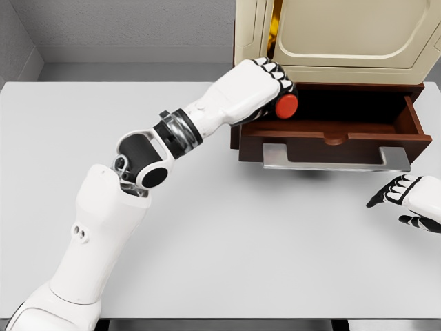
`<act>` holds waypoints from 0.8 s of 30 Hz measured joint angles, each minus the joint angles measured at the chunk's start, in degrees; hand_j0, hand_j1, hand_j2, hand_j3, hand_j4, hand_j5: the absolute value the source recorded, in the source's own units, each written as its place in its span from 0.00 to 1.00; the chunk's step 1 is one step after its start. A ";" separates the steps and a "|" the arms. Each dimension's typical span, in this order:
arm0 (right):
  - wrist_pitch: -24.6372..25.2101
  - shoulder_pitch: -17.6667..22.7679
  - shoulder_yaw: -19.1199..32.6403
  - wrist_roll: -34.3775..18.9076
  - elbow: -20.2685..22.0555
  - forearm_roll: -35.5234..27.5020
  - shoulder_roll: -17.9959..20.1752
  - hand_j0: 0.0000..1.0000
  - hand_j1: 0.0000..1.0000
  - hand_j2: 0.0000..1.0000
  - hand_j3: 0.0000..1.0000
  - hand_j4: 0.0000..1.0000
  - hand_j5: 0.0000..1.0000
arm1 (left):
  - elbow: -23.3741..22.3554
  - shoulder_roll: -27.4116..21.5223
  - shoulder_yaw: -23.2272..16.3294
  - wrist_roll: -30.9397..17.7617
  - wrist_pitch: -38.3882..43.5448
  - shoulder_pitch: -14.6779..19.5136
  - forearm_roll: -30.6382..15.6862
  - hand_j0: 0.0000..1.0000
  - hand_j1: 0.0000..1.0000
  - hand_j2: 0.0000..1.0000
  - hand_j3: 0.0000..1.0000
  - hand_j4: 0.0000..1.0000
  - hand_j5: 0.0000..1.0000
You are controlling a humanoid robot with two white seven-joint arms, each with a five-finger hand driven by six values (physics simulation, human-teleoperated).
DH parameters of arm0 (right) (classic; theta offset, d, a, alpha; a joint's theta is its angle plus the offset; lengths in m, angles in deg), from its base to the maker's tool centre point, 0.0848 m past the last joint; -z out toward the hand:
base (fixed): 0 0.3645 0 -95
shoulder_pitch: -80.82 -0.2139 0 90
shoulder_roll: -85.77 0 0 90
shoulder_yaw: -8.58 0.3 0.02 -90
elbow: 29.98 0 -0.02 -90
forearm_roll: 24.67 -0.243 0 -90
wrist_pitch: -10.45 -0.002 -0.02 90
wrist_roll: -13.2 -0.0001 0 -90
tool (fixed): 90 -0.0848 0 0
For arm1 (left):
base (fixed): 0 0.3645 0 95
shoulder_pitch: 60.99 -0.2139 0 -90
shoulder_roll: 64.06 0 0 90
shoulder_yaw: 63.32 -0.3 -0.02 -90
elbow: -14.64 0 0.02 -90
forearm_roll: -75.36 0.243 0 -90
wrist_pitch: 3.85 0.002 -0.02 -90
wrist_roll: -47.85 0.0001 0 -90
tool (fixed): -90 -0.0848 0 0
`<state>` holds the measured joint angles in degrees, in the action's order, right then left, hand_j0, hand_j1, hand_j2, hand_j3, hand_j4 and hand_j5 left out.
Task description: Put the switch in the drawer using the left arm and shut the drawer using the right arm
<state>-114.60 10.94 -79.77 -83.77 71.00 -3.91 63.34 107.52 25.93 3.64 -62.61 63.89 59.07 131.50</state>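
My left hand (274, 83) reaches over the left end of the open brown drawer (335, 136), its fingers curled around the switch (286, 105), a round red-orange piece with a dark base. The switch hangs at the drawer's left inner corner, just above the dark interior. The drawer is pulled out from a cream cabinet (344, 34) and has a silver handle (335, 160) on its front. My right hand (406, 200) rests on the table at the right edge, below the drawer's right corner, fingers relaxed and holding nothing.
The cabinet stands at the table's back right. A light grey table (207, 241) spreads in front, and a grey wall runs behind it.
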 measured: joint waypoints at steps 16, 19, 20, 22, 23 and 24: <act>0.00 0.00 0.01 0.00 0.18 0.04 0.01 0.72 0.72 0.72 0.72 0.72 0.72 | 0.42 0.00 -2.03 -0.07 1.07 0.35 -0.06 0.75 0.75 0.75 0.75 0.75 0.75; 0.00 0.00 0.01 0.00 0.17 0.03 0.01 0.72 0.72 0.72 0.72 0.72 0.72 | 0.55 0.00 -2.34 -0.07 1.37 0.35 -0.10 0.75 0.75 0.75 0.75 0.75 0.75; 0.00 0.00 0.01 0.00 0.17 0.03 0.01 0.72 0.72 0.72 0.72 0.72 0.72 | 0.59 0.00 -2.38 -0.07 1.42 0.26 -0.10 0.76 0.76 0.76 0.76 0.76 0.76; 0.00 0.00 0.01 0.00 0.17 0.03 0.01 0.72 0.72 0.72 0.72 0.72 0.72 | 0.69 0.00 -2.41 -0.06 1.48 0.18 -0.12 0.76 0.76 0.76 0.76 0.76 0.76; 0.00 0.00 0.01 0.00 0.17 0.03 0.01 0.72 0.72 0.72 0.72 0.72 0.72 | 0.75 0.00 -2.37 -0.07 1.50 0.00 -0.15 0.76 0.76 0.76 0.76 0.76 0.76; 0.00 0.00 0.01 0.00 0.17 0.03 0.01 0.72 0.72 0.72 0.72 0.72 0.72 | 0.86 0.00 -2.27 -0.07 1.51 -0.26 -0.17 0.76 0.76 0.76 0.76 0.76 0.76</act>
<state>-114.60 10.94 -79.76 -83.77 71.17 -3.88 63.35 108.38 25.94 1.37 -62.67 65.39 58.81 131.33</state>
